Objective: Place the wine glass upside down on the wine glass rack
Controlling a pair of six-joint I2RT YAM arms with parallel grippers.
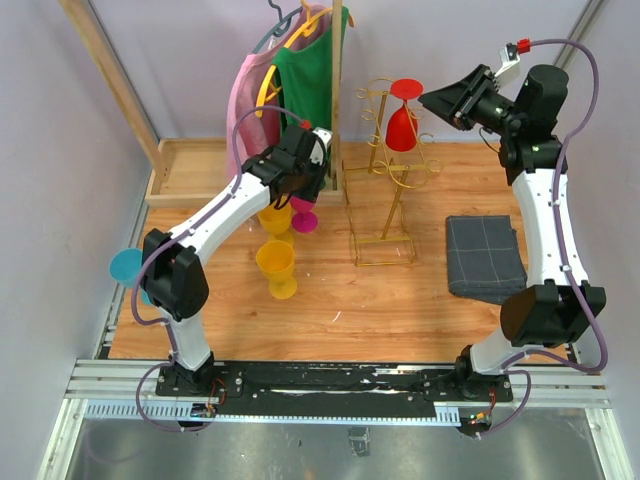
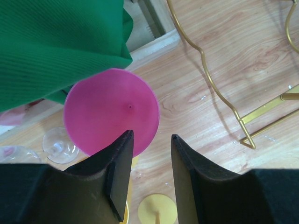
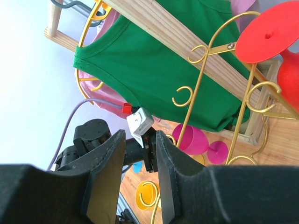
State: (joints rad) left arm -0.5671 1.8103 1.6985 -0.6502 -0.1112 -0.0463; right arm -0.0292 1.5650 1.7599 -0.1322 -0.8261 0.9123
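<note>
Hovering over the pink wine glass (image 2: pixel 110 109), which sat on the table (image 1: pixel 400 300) beside a green shirt (image 2: pixel 56 42), the left gripper (image 2: pixel 150 137) gaped open and empty, the reach-to-grasp step apparently in hand. Next it would need to descend and close on the glass. A red glass (image 1: pixel 401 128) hung inverted on the wine glass rack (image 1: pixel 393 205); the right gripper (image 3: pixel 140 134), partly open, held nothing.

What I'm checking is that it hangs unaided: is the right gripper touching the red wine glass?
Apart. Right wrist view: right gripper empty, red wine glass clear beyond its fingertips.
</note>
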